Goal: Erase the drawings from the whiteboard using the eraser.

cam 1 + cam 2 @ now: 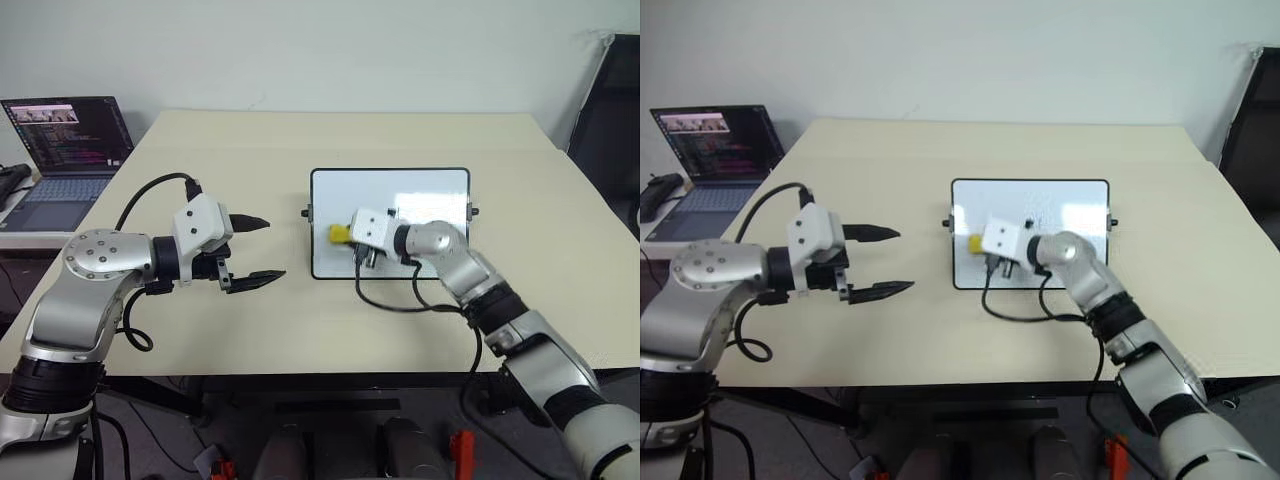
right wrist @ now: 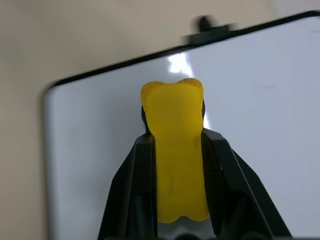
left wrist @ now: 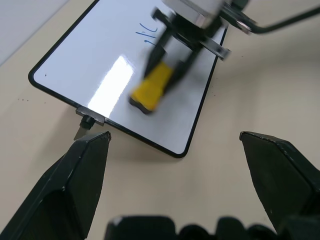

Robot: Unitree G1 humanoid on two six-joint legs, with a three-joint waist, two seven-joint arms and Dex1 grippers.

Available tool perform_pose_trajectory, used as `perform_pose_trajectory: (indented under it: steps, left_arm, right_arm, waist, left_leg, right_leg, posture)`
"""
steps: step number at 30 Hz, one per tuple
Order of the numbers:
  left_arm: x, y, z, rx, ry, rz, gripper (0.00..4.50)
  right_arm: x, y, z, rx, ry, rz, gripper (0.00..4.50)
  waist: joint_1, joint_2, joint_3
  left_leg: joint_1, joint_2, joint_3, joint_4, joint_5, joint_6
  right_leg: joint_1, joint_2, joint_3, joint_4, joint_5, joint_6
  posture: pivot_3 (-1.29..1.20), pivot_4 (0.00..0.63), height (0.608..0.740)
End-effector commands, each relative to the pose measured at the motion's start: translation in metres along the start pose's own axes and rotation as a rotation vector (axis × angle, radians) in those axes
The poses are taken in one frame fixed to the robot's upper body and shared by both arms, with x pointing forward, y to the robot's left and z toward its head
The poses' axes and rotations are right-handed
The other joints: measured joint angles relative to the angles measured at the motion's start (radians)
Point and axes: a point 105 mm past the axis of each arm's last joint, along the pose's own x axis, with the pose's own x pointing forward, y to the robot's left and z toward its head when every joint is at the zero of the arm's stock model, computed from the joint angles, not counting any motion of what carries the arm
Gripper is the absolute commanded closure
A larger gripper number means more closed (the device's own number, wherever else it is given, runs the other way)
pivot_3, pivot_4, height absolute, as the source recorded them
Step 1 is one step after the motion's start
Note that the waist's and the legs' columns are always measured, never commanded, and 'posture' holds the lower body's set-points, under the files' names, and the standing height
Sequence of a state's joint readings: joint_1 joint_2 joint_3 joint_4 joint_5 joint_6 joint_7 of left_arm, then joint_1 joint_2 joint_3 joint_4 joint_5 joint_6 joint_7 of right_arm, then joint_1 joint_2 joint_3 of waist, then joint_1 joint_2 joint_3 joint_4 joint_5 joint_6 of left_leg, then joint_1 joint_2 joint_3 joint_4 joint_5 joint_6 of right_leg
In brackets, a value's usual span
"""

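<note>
The rectangular glossy white whiteboard with a thin black frame [image 1: 428,190] lies flat near the middle of the beige table [image 1: 300,150], and a part of its near left area is hidden behind the right pincer [image 3: 165,62] and the white wrist block behind it. The small bright yellow eraser block [image 2: 176,150] is pinched between the two black fingers of this pincer; it is over the left part of the board, close to the left edge, but whether its dark underside touches the surface is hard to make out. The thin blue drawings [image 3: 148,36] are partly covered by the pincer: in the left wrist view about three short strokes can be counted, and in the head views they are too small to count. The left pincer [image 1: 257,250] hovers over the bare table to the left of the board, well apart from it, with its two fingers spread wide and nothing between them. One open dark laptop [image 1: 68,150] stands at the far left, cut off by the picture edge.
</note>
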State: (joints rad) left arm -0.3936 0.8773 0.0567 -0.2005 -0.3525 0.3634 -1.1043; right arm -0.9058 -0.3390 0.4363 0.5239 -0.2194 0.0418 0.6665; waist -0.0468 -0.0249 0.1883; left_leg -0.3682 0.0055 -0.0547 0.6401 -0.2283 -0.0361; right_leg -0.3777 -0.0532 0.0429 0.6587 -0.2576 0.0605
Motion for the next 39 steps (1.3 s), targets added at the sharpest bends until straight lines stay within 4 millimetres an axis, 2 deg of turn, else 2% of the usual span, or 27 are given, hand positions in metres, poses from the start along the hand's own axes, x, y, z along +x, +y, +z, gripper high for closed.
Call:
perform_pose_trajectory:
  steps: [1,3,5,8,12,14,16,18,20,21,23,24,26,27,30,34,36,39]
  left_arm:
    - [-0.006,0.003,0.009,0.040,-0.011,0.015,0.00]
    - [-0.006,0.003,0.008,0.037,-0.009,0.014,0.00]
    - [-0.008,0.003,0.006,0.028,0.000,0.013,0.00]
    - [-0.010,0.001,0.001,0.016,0.017,0.004,0.00]
    - [-0.011,0.001,0.002,0.015,0.016,0.002,0.00]
    - [-0.010,0.002,0.002,0.015,0.018,0.001,0.00]
    - [-0.009,0.003,0.001,0.018,0.023,0.000,0.00]
    - [-0.008,0.003,0.001,0.019,0.022,-0.003,0.00]
    - [-0.006,0.003,0.001,0.020,0.019,-0.007,0.00]
    - [-0.005,0.003,0.002,0.021,0.016,-0.008,0.00]
    - [-0.005,0.005,0.003,0.023,0.009,-0.008,0.00]
    - [-0.004,0.006,0.003,0.024,0.008,-0.008,0.00]
    - [-0.004,0.007,0.004,0.027,0.005,-0.009,0.00]
    - [-0.003,0.008,0.004,0.028,0.003,-0.009,0.00]
    - [-0.002,0.009,0.005,0.033,-0.001,-0.013,0.00]
    - [0.001,0.012,0.005,0.044,-0.003,-0.020,0.00]
    - [0.001,0.013,0.004,0.049,0.004,-0.023,0.00]
    - [0.000,0.014,0.002,0.065,0.028,-0.022,0.00]
  right_arm:
    - [-0.004,-0.018,-0.024,0.012,0.091,-0.118,3.64]
    - [-0.003,-0.018,-0.024,0.009,0.090,-0.128,3.64]
    - [-0.002,-0.002,-0.028,0.004,0.094,-0.058,3.64]
    - [-0.002,0.033,-0.031,-0.016,0.079,0.100,3.65]
    - [-0.007,0.061,-0.038,-0.003,0.069,0.215,3.65]
    - [-0.010,0.071,-0.042,0.009,0.079,0.254,3.65]
    - [-0.013,0.071,-0.043,0.028,0.077,0.249,3.65]
    - [-0.018,0.062,-0.036,0.065,0.033,0.220,3.65]
    - [-0.029,0.039,-0.015,0.139,-0.069,0.155,3.65]
    - [-0.039,0.021,-0.001,0.184,-0.127,0.105,3.65]
    - [-0.067,-0.014,0.028,0.238,-0.236,0.038,3.65]
    - [-0.080,-0.025,0.039,0.248,-0.272,0.025,3.65]
    - [-0.113,-0.038,0.051,0.233,-0.293,0.033,3.65]
    - [-0.132,-0.042,0.049,0.222,-0.280,0.040,3.65]
    - [-0.167,-0.051,0.041,0.202,-0.219,0.033,3.65]
    - [-0.218,-0.065,-0.013,0.193,0.060,-0.042,3.65]
    - [-0.233,-0.062,-0.036,0.200,0.173,-0.043,3.65]
    - [-0.244,-0.055,-0.047,0.214,0.223,-0.015,3.65]
  waist:
    - [0.000,0.000,0.000]
    - [-0.001,0.000,0.000]
    - [-0.002,0.000,0.000]
    - [-0.002,-0.001,-0.001]
    - [-0.003,-0.001,-0.001]
    - [-0.004,-0.001,-0.001]
    - [-0.005,-0.001,-0.001]
    - [-0.003,-0.001,-0.001]
    - [0.000,-0.001,-0.001]
    - [0.003,-0.001,0.000]
    - [0.006,0.000,0.004]
    - [0.009,0.000,0.004]
    - [0.014,0.000,0.005]
    - [0.016,0.001,0.005]
    - [0.019,0.000,0.005]
    - [0.020,0.000,0.006]
    - [0.019,0.000,0.006]
    - [0.010,0.001,0.006]
  left_leg:
    - [-0.001,0.000,0.001,-0.001,0.000,0.000]
    - [-0.004,0.001,0.002,-0.002,0.000,0.000]
    - [-0.007,0.002,0.002,-0.002,0.000,0.000]
    - [-0.007,0.002,0.001,-0.003,0.000,0.000]
    - [-0.006,0.003,0.002,-0.005,0.000,0.000]
    - [-0.006,0.004,0.002,-0.005,0.000,0.000]
    - [-0.006,0.004,0.002,-0.006,0.000,0.000]
    - [-0.006,0.004,0.001,-0.006,0.000,0.000]
    - [-0.009,0.004,0.001,-0.006,0.000,0.000]
    - [-0.013,0.004,0.001,-0.006,0.000,0.000]
    - [-0.018,0.004,0.001,-0.006,0.000,0.000]
    - [-0.022,0.003,0.001,-0.006,0.000,0.000]
    - [-0.035,0.003,0.001,-0.005,0.000,0.000]
    - [-0.038,0.003,0.000,-0.005,0.000,0.000]
    - [-0.039,0.001,-0.002,-0.011,-0.001,-0.002]
    - [-0.041,0.003,-0.001,-0.012,-0.004,-0.003]
    - [-0.041,0.003,0.001,-0.012,-0.004,-0.003]
    - [-0.040,0.004,0.003,-0.011,-0.004,-0.003]
  right_leg:
    - [-0.001,0.000,0.000,0.000,0.000,0.000]
    - [-0.001,0.001,0.001,0.000,0.000,0.000]
    - [-0.004,0.002,0.001,0.000,0.000,-0.001]
    - [-0.004,0.003,0.000,0.000,0.000,-0.001]
    - [-0.004,0.004,0.000,-0.001,-0.001,-0.002]
    - [-0.004,0.004,0.000,-0.001,-0.001,-0.003]
    - [-0.004,0.004,0.000,-0.001,-0.001,-0.003]
    - [-0.005,0.004,0.000,-0.001,-0.001,-0.003]
    - [-0.007,0.004,0.000,-0.001,-0.001,-0.003]
    - [-0.010,0.004,0.000,-0.001,-0.001,-0.003]
    - [-0.014,0.004,0.000,-0.001,0.000,-0.001]
    - [-0.018,0.004,0.000,-0.001,0.001,0.002]
    - [-0.032,0.005,0.000,0.001,0.006,-0.001]
    - [-0.034,0.005,-0.001,0.002,0.006,-0.001]
    - [-0.034,0.007,-0.005,-0.007,0.005,-0.002]
    - [-0.034,0.010,-0.004,-0.014,0.005,-0.003]
    - [-0.034,0.010,-0.003,-0.014,0.005,-0.003]
    - [-0.034,0.011,-0.002,-0.013,0.005,-0.003]
  posture:
    - [0.00,0.150,0.740]
    - [0.00,0.150,0.740]
    - [0.00,0.150,0.740]
    - [0.00,0.150,0.740]
    - [0.00,0.150,0.740]
    - [0.00,0.150,0.740]
    - [0.00,0.150,0.740]
    - [0.00,0.150,0.740]
    - [0.00,0.150,0.740]
    - [0.00,0.150,0.740]
    - [0.00,0.150,0.740]
    - [0.00,0.150,0.740]
    - [0.00,0.150,0.740]
    - [0.00,0.150,0.740]
    - [0.00,0.150,0.740]
    - [0.00,0.150,0.740]
    - [0.00,0.150,0.740]
    - [0.00,0.150,0.740]
